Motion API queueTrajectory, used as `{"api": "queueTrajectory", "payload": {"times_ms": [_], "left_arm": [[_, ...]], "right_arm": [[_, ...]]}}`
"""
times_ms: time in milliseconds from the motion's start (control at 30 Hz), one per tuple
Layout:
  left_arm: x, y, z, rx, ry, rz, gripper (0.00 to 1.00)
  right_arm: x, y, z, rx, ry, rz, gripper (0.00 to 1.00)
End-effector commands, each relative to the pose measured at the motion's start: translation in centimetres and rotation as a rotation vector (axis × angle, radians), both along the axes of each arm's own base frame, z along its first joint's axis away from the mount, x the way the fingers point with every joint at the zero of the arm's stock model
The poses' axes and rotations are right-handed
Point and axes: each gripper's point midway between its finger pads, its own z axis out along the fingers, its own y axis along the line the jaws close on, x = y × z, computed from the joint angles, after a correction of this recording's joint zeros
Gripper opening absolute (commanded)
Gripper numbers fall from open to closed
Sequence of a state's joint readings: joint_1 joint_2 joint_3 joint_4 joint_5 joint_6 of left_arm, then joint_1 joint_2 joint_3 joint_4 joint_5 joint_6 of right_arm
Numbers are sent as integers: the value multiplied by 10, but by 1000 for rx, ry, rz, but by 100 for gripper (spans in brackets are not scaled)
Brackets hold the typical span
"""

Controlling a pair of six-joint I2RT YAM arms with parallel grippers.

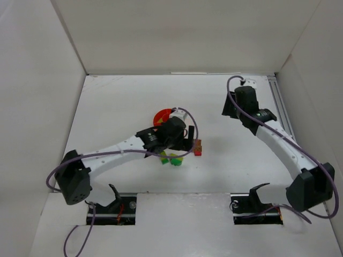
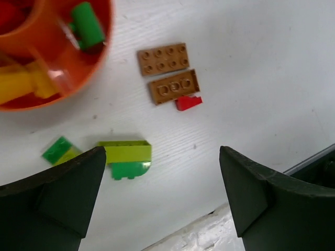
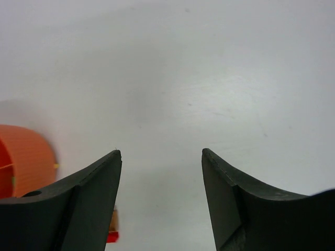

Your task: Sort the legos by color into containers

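The orange dish point(image 2: 78, 78) sits at the upper left of the left wrist view. It holds a green lego point(image 2: 86, 23) and yellow legos point(image 2: 21, 83) in separate sections. On the table lie two brown plates point(image 2: 163, 58), a red piece point(image 2: 188, 102) touching the nearer plate, a lime-on-green brick point(image 2: 125, 157) and a small green-and-lime brick point(image 2: 60, 150). My left gripper point(image 2: 162, 178) hangs open above them, holding nothing. My right gripper point(image 3: 161, 172) is open and empty over bare table, with the dish point(image 3: 26, 157) to its left. In the top view the left gripper point(image 1: 182, 140) is beside the dish point(image 1: 162, 115).
White walls enclose the table on three sides. A metal rail point(image 1: 280, 104) runs along the right wall behind the right arm. The table's near edge point(image 2: 209, 225) shows below the left gripper. The loose legos point(image 1: 172, 159) lie just in front of the dish.
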State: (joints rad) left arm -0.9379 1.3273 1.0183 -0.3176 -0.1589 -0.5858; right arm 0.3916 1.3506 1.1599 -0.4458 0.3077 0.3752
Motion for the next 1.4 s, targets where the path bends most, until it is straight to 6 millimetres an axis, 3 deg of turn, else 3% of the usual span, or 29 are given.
{"api": "queueTrajectory", "payload": {"times_ms": [0,33,67,133,200,267,433,667,900,1167,1367], "left_arm": [[-3,-46,13,-25,-44,-124,86],[-3,-53,-5,22,-18,-131,84],[-5,-66,-2,29,-34,-160,82],[-14,-84,-17,70,-16,-207,81],[-16,-90,-30,94,10,-209,79],[-15,-93,-49,120,46,-193,75],[-14,-102,-71,126,99,-121,65],[-2,-99,-102,183,112,24,64],[1,-102,-112,214,121,72,53],[8,-98,-116,256,96,101,53],[4,-97,-121,281,99,84,45]], "right_arm": [[-28,-37,4,-7,4,-86,68],[-33,-46,3,-19,7,-96,68],[-36,-52,5,-16,0,-112,68],[-46,-76,-1,-35,6,-158,69],[-49,-84,0,-36,0,-170,69],[-53,-87,-2,-40,9,-161,69],[-54,-99,-5,-45,19,-169,69],[-56,-104,-9,-78,35,-140,71],[-60,-112,-5,-95,27,-138,72],[-57,-109,-6,-79,29,-125,72],[-58,-111,-3,-83,19,-133,73]]}}
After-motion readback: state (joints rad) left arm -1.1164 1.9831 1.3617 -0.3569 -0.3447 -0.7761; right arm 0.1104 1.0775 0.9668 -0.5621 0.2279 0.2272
